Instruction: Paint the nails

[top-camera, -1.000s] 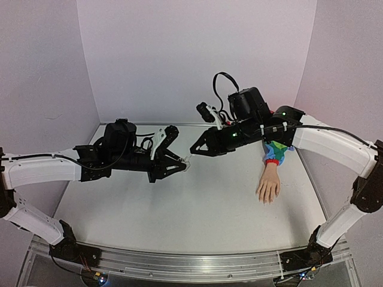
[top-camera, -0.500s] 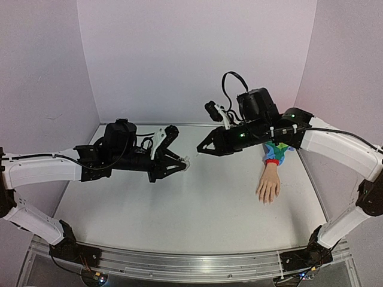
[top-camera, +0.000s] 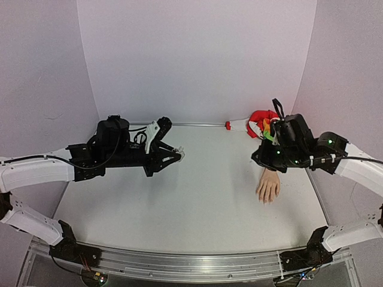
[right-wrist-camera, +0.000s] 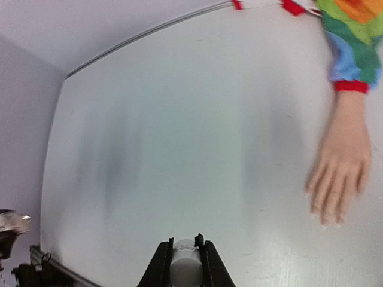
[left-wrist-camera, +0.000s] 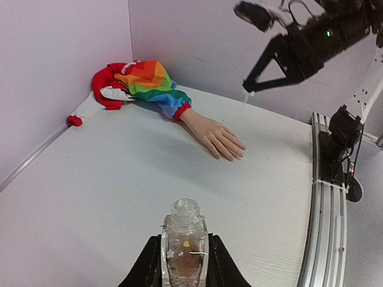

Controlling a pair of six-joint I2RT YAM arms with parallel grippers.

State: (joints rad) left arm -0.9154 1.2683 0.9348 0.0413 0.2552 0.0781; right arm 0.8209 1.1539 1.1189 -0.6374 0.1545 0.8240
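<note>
The pale fake hand (top-camera: pixel 268 186) lies palm down at the right of the table, its rainbow sleeve (top-camera: pixel 264 126) with a red cuff trailing to the back wall. It also shows in the left wrist view (left-wrist-camera: pixel 216 137) and the right wrist view (right-wrist-camera: pixel 341 173). Its tiny nails (right-wrist-camera: pixel 326 216) point toward the near edge. My right gripper (top-camera: pixel 258 160) is shut on the white brush cap (right-wrist-camera: pixel 184 263) and hovers above and just left of the fake hand's wrist. The brush tip (left-wrist-camera: pixel 245 98) hangs below it. My left gripper (top-camera: pixel 178 155) is shut on the small clear bottle (left-wrist-camera: pixel 184 242), uncapped and upright, at the left centre.
A red and white bit of fabric (left-wrist-camera: pixel 90 107) trails from the sleeve along the back wall. The white table (top-camera: pixel 191 203) ends at a metal rail (top-camera: pixel 179 263) at the near edge. Purple walls close in the left, back and right sides.
My right gripper has swung from beside the bottle at the centre over to the right, down above the fake hand, uncovering the red and white fabric. My left gripper has drawn back slightly with the bottle.
</note>
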